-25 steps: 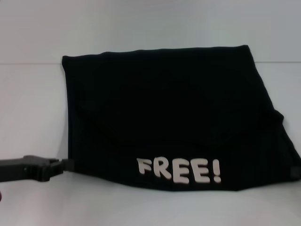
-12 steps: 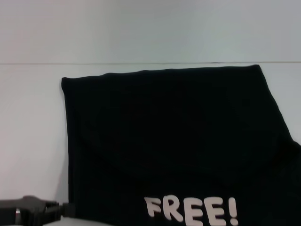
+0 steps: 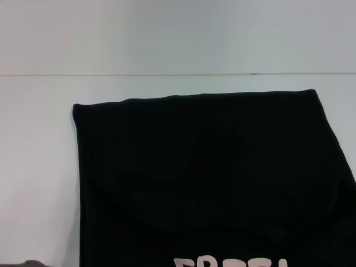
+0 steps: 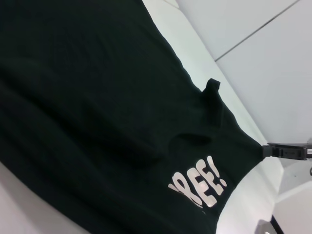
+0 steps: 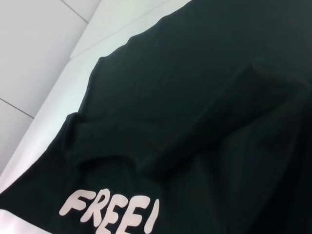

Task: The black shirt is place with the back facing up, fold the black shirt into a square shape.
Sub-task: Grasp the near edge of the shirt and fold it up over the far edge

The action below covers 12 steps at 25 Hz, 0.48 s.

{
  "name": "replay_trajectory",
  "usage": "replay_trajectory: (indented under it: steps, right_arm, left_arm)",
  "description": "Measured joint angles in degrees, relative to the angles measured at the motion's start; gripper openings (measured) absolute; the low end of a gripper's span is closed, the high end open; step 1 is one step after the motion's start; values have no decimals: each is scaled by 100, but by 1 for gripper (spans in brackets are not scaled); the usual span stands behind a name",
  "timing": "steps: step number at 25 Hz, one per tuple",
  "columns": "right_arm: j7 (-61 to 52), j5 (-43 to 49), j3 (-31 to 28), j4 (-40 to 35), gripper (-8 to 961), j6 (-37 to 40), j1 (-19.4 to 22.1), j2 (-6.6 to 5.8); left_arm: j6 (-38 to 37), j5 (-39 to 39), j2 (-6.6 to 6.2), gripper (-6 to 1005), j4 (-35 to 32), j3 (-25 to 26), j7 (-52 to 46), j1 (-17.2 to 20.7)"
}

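The black shirt [image 3: 211, 178] lies on the white table [image 3: 39, 167], and its near part runs off the bottom of the head view. Only the tops of the white letters [image 3: 231, 262] show there. In the right wrist view the letters [image 5: 109, 210] read "FREE!", with a thick fold of cloth just past them.

The left tool cannot be made out in any view, apart from a tiny dark bit at the bottom corner of the head view, but it is closed. The right tool [image 4: 287, 151] shows only in the left wrist view, far off. It touches the stretched corner of the shirt [image 4: 97, 112], beside the letters [image 4: 200, 187]. It looks pinched on the cloth, but its tips are too small to be sure.

Half a second ago the whole word and the left tool showed in the head view. Now the shirt's far edge sits nearer the robot and the word is nearly out of sight.
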State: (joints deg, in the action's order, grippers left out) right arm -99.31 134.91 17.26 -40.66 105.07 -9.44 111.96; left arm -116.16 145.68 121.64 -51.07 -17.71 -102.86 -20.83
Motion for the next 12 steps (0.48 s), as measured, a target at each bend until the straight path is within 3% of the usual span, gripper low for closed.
replay_trajectory:
  steps: [6,12]
  right_arm:
    - [34,84,-216,45,35,-107,-308,-21]
    - [160,72,-623,58,35,-207,-828,-37]
  left_arm:
    - [166,-29,-4,32,102,94,19,-85]
    - [515,-475,-192,34,382,386,-45,-518]
